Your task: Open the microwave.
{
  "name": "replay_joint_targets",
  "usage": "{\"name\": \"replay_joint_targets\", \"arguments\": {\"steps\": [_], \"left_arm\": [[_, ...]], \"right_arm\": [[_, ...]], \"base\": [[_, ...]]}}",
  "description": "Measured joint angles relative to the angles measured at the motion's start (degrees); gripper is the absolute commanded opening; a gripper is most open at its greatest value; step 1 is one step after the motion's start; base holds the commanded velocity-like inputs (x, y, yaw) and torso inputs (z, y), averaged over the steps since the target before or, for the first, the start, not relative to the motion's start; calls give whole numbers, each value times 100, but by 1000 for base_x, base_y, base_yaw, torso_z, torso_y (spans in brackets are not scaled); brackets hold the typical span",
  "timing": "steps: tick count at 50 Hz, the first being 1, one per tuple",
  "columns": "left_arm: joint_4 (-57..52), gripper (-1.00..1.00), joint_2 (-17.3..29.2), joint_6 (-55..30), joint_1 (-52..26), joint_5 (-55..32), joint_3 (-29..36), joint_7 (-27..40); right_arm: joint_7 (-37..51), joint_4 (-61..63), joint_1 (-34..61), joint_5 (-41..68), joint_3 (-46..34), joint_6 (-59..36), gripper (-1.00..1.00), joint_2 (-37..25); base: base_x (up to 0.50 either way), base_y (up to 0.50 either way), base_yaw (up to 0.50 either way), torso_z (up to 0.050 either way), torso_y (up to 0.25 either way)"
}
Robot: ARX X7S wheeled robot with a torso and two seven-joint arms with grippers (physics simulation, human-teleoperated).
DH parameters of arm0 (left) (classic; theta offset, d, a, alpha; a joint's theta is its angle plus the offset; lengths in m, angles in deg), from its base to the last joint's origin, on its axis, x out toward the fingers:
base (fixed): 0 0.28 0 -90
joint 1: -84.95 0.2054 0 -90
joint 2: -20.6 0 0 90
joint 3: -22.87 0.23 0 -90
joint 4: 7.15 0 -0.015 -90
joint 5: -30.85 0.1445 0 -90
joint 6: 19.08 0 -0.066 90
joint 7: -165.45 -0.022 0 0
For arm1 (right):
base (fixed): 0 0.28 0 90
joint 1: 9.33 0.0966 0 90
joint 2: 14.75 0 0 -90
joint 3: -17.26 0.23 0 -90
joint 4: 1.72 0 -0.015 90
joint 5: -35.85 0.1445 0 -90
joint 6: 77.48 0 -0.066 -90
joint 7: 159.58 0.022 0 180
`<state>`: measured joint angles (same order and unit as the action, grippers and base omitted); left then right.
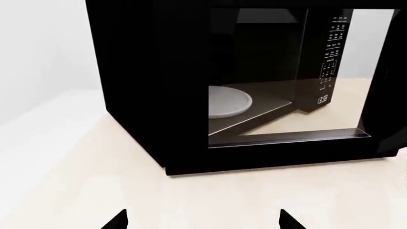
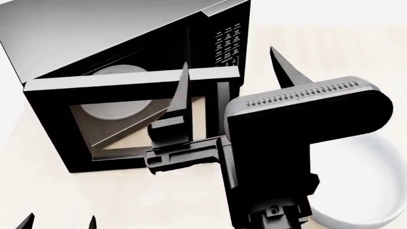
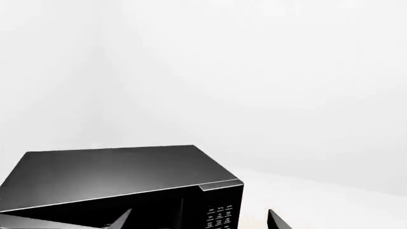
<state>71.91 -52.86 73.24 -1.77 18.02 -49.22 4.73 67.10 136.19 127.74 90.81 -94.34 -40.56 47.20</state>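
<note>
Pale wood bench [image 1: 70,171] against blank white walls carries the microwave [image 2: 127,62], standing at the far left of the head view with its door [image 2: 127,121] already swung partly out. The right tool [image 2: 232,81], fingers spread wide, is raised at the door's free edge near the button panel [image 2: 228,45] — best to keep pushing along the hinge's arc, not straight. Only the left wrist view shows the turntable [image 1: 229,101] and clock plainly; the left tool [image 1: 202,220] hangs low, also spread, holding nothing.
</note>
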Motion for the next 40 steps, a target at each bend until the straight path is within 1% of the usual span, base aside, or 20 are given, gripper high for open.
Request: {"name": "replay_joint_targets", "arguments": {"steps": [6,13,27,40], "left_arm": [[4,100,8,3,-9,-10,11,5],[13,100,15,9,-19,-22,26,11],[33,100,30,21,-38,-60,46,18],[44,100,46,32,-45,-102,71,15]], "right_arm": [[7,-195,764,400,81,-400,100,77],[-192,-886,1544,809,219,-645,100,271],[-537,-2952,2824,1380,249,-1199,100,700],[-1032,-4945,3963,1394,-209,-1818,100,1044]], "base": [[0,0,0,0,0],[0,0,0,0,0],[0,0,0,0,0],[0,0,0,0,0]]}}
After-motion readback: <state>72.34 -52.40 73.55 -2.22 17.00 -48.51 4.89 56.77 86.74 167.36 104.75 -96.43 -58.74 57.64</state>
